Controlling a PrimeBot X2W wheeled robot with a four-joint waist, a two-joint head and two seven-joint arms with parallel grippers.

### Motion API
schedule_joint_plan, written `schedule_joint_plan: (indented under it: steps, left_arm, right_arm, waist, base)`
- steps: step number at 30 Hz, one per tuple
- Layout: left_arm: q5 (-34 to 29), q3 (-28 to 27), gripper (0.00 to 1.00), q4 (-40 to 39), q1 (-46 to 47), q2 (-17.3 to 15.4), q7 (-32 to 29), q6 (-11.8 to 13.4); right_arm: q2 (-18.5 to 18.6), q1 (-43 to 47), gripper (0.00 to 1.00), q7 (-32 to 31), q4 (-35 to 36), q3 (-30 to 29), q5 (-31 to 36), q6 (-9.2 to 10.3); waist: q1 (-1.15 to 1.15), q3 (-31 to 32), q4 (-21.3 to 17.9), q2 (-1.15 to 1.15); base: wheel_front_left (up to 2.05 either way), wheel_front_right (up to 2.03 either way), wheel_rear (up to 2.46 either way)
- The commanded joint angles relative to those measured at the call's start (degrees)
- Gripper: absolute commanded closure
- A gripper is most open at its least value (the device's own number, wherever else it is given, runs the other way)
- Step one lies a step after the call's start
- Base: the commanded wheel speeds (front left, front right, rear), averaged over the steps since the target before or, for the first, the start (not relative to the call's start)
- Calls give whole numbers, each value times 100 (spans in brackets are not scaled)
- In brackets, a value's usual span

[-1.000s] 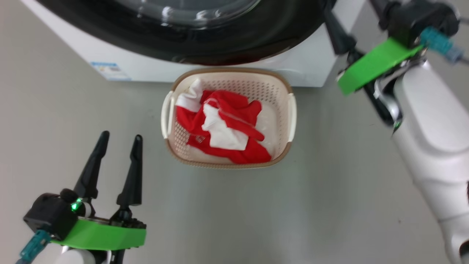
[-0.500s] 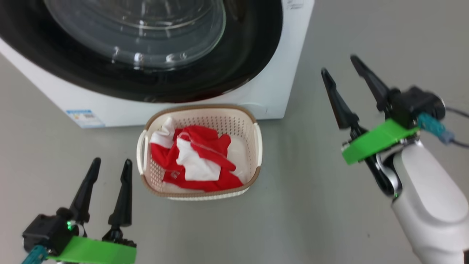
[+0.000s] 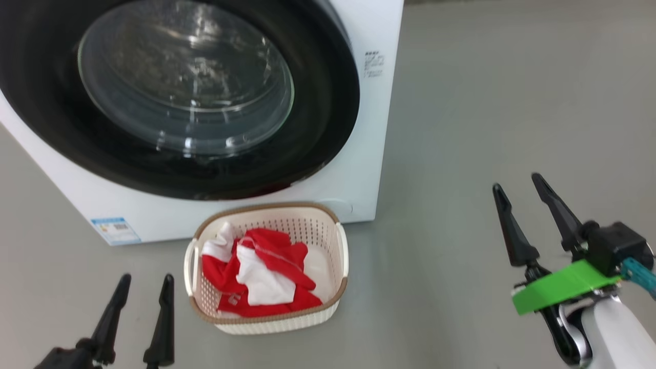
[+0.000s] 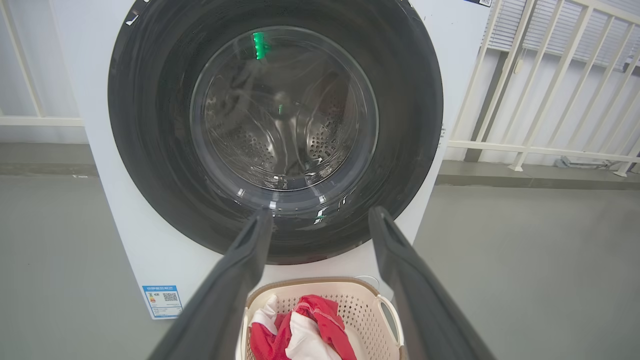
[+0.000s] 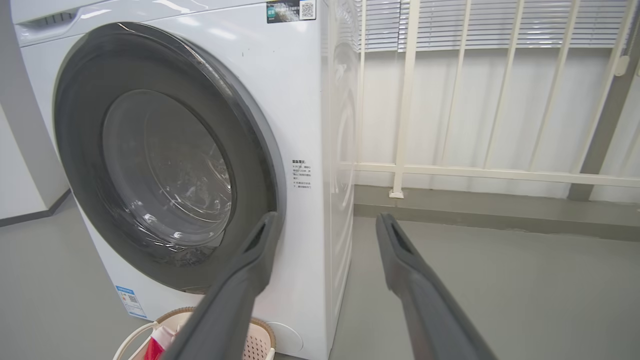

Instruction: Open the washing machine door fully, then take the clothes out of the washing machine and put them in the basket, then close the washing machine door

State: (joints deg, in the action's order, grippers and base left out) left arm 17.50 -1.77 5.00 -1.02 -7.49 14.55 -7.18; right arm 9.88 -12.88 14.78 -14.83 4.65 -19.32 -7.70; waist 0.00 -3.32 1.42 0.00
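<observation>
washing machine (image 3: 359, 169): a white front-loader is seen standing on the grey floor (image 3: 487, 102); a small blue sticker (image 3: 116, 230) is stuck at 7 o'clock on its front panel.
washing machine door (image 3: 318, 102): the door is seen lying flush against the machine front. Its wide glossy black rim is set round a bulging glass bowl (image 3: 184, 82), through which the perforated steel drum (image 4: 320, 145) can be made out in the left wrist view.
basket (image 3: 277, 324): a cream perforated plastic basket with a brown rim is placed on the floor at 6 o'clock of the door, just in front of the machine.
clothes (image 3: 256, 266): red garments with white panels are bunched inside the basket, mostly toward its 9 o'clock side, while a pale patch of the basket's bottom is left bare at 3 o'clock.
left pincer (image 3: 146, 278): its two dark fingers are held apart over bare floor, at 8 o'clock of the basket and near it, not touching it.
right pincer (image 3: 516, 182): its fingers are likewise spread apart, at 3 o'clock of the basket and well apart from it, above a green mount (image 3: 564, 292).
railing (image 5: 450, 170): pale bars are seen at 3 o'clock of the machine in the right wrist view.
</observation>
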Motion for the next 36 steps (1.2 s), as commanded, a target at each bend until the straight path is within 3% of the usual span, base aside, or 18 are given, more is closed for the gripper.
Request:
schedule_joint_plan:
  steps: [1,17,36]
  left_arm:
    - [-85,-232,0,-156,14,-63,45,-31]
    - [-212,-408,0,-447,-471,20,45,-31]
    - [-432,-580,0,-390,-624,115,45,-31]
  right_arm:
    - [-10,93,0,22,264,7,97,21]
    - [-368,1289,0,22,1313,-437,556,21]
    - [-347,1566,0,22,1234,-417,578,21]
  waist:
    - [0,290,-134,0]
    - [0,549,-223,0]
    - [0,571,-243,0]
  base:
    - [0,0,0]
    - [0,0,0]
    - [0,0,0]
